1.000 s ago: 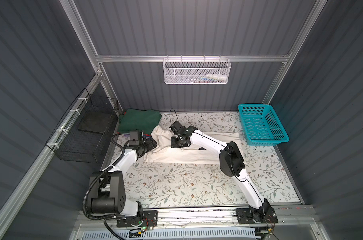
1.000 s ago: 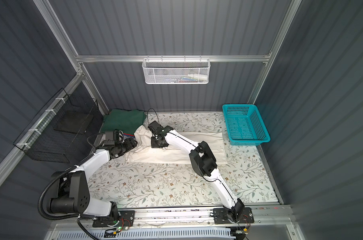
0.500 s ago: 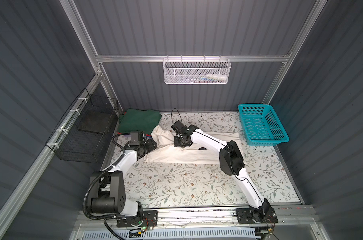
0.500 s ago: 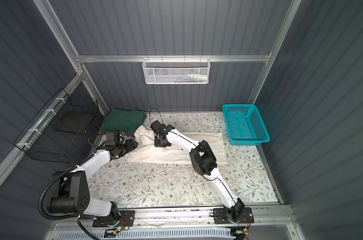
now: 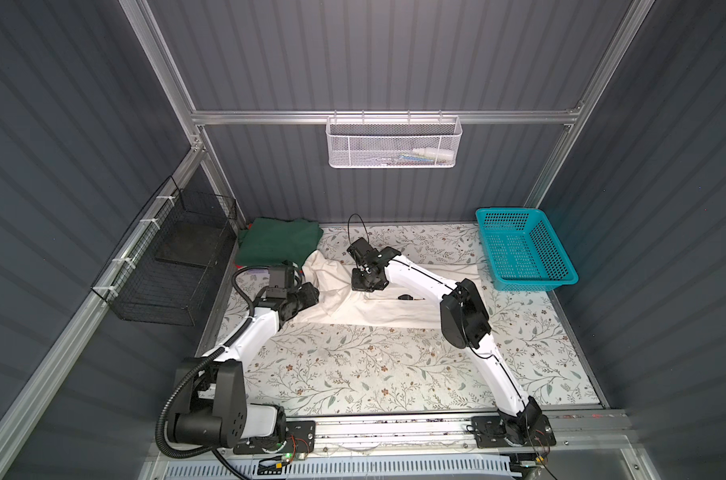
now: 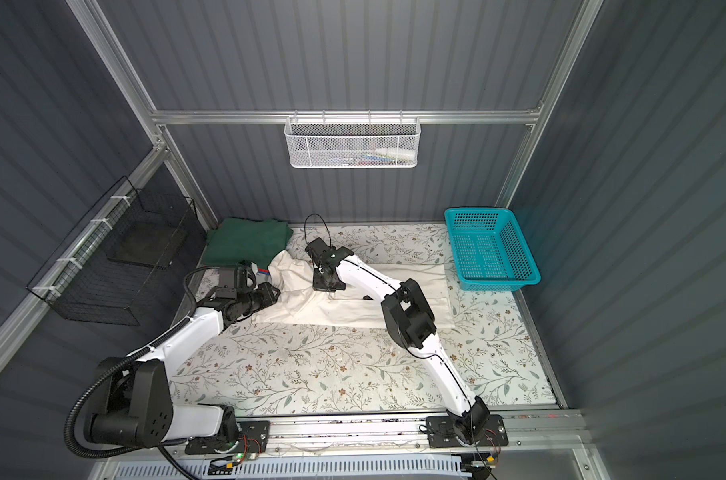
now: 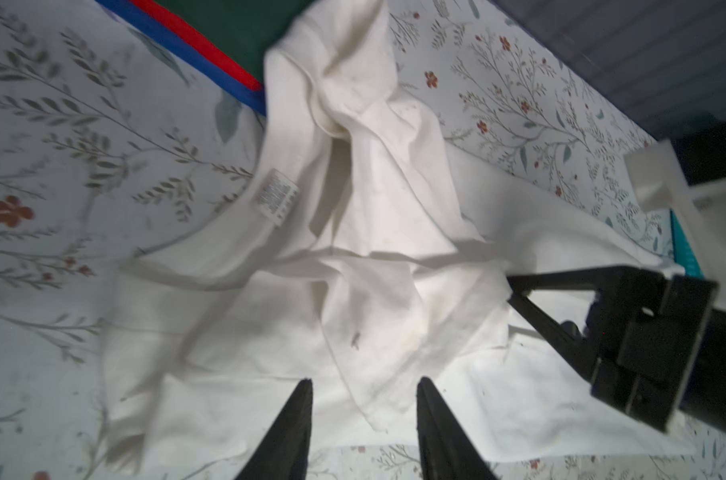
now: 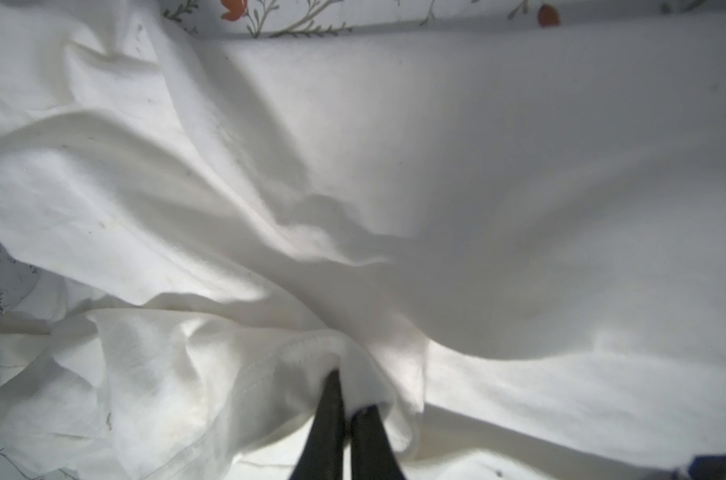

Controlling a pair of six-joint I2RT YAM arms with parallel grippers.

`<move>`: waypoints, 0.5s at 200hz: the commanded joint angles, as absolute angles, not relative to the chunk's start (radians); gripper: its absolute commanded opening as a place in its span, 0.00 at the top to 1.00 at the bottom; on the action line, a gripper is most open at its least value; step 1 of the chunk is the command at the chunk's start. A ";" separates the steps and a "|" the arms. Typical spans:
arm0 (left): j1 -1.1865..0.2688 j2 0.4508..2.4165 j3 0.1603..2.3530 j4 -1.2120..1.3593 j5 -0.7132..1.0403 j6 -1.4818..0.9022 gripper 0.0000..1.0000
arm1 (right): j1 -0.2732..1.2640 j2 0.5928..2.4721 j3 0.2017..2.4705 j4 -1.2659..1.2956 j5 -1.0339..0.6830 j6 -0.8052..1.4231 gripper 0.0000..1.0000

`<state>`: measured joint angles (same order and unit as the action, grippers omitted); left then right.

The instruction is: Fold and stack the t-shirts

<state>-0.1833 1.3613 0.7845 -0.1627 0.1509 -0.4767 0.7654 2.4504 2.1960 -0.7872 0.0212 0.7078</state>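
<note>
So the white tee (image 5: 394,309) is sprawled across the back half of the table (image 5: 373,365). It runs from the green tee (image 5: 278,241) in the back left corner to near the basket (image 5: 535,282) in the back right corner. The right part lies fairly flat. The left end is all bunched up, and one corner of it touches the green tee's edge in both top views. Under the green tee there's a blue/red tee (image 7: 195,54), with only its edge poking out. The right gripper (image 8: 346,395) reaches across the middle to the rumpled left part. Its jaws are squeezed tight on a fold of the white tee, and in the right wrist view the hem is gathered between the fingers with wrinkles fanning out from there. The left gripper (image 7: 363,380) is moving above the tee's left edge. Its jaws are partway apart with a clear gap, and a loose flap of the tee lines up with that gap, but nothing looks pinched from what I can see. The left wrist view also shows a label (image 7: 277,195) on the tee. The two grippers are near each other but not touching.
</note>
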 commanded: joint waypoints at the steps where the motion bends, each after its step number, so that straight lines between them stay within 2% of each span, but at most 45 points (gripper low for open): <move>1: -0.220 1.357 0.743 -0.158 0.170 -0.456 0.65 | 0.761 2.470 2.224 -0.807 0.011 0.718 0.93; 27: -0.237 1.370 0.697 -0.125 0.202 -0.469 0.66 | 0.759 2.468 2.223 -0.805 0.005 0.715 0.93; 53: -0.270 1.420 0.696 -0.128 0.201 -0.475 0.57 | 0.759 2.468 2.219 -0.802 0.002 0.715 0.93; 100: -0.276 1.545 0.733 -0.103 0.228 -0.478 0.54 | 0.759 2.468 2.203 -0.790 -0.006 0.719 0.93</move>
<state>-0.2749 1.4799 0.7052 -0.1059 0.2024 -0.4816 0.7643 2.4504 2.1960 -0.7853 -0.0013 0.7094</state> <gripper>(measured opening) 0.455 0.074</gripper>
